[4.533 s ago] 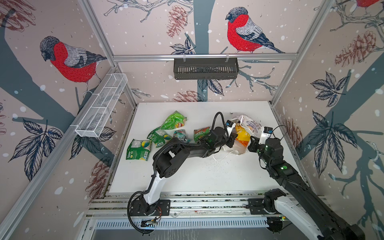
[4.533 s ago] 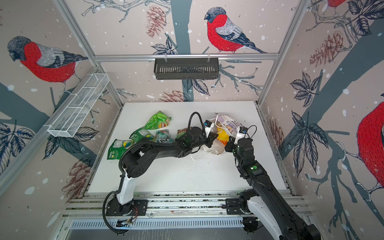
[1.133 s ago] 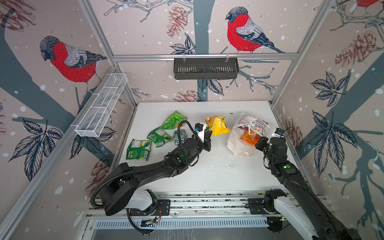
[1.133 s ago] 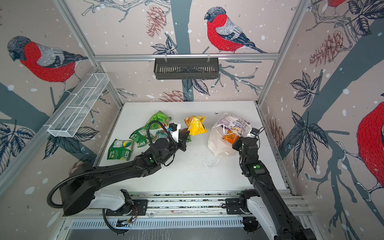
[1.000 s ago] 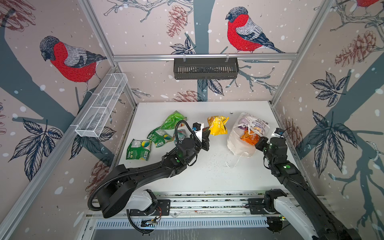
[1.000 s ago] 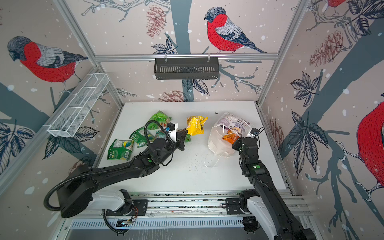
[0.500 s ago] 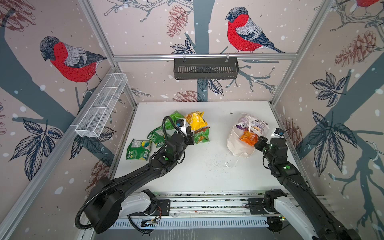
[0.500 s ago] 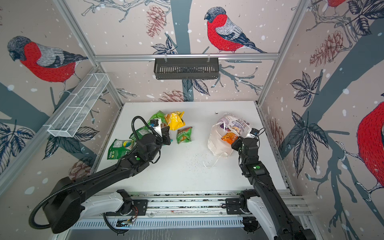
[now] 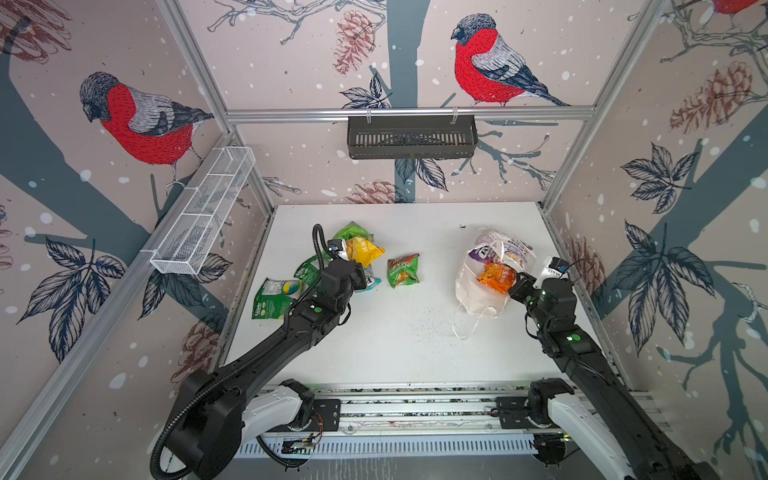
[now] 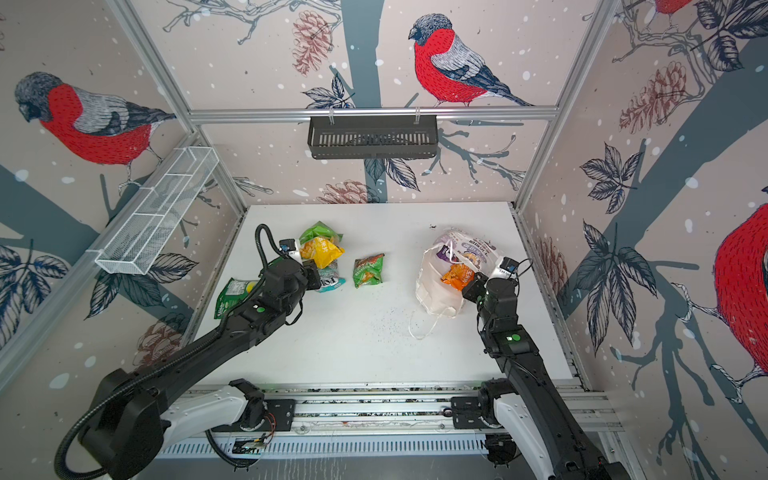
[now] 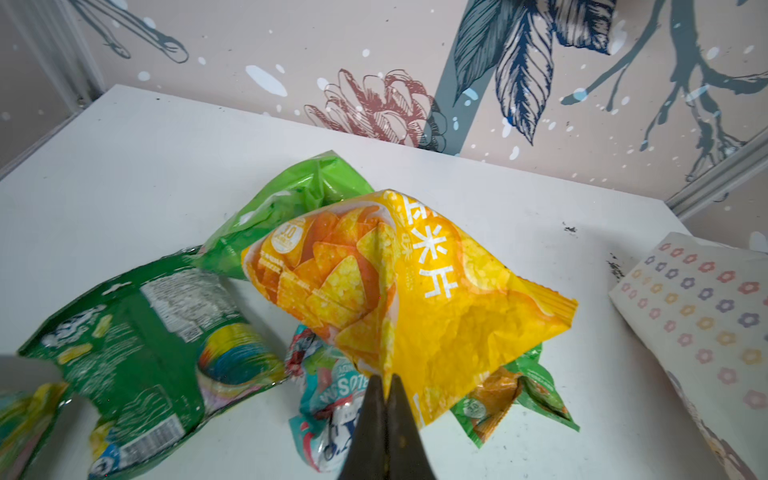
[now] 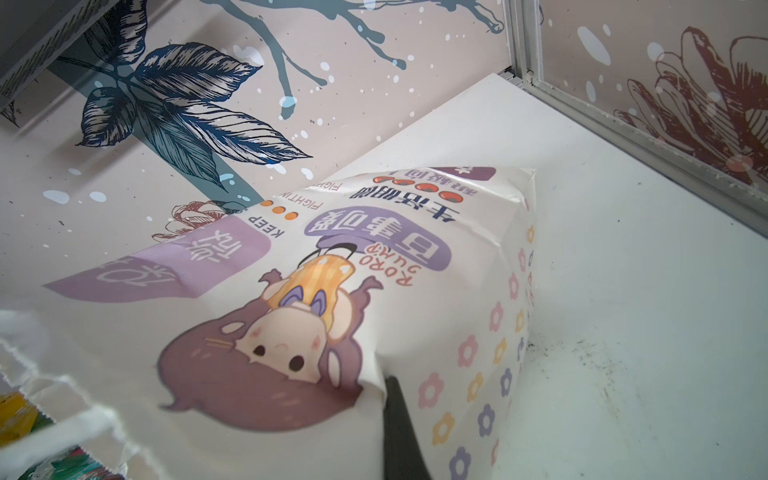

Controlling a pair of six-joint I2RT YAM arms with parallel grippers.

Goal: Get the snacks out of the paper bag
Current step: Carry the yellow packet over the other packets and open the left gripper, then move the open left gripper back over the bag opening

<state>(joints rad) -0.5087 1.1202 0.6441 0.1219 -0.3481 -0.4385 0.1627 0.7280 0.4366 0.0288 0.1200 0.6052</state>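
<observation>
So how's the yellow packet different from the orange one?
The yellow packet is out of the bag, over the green packets on the left; the orange packet sits in the bag's mouth. The left gripper is shut on the yellow packet; no gripper holds the orange packet. The yellow packet shows whole, the orange packet only partly. Both are crinkly snack packets.

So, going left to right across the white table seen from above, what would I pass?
In a top view: flat green packet → yellow packet → green-and-orange packet → paper bag.
</observation>
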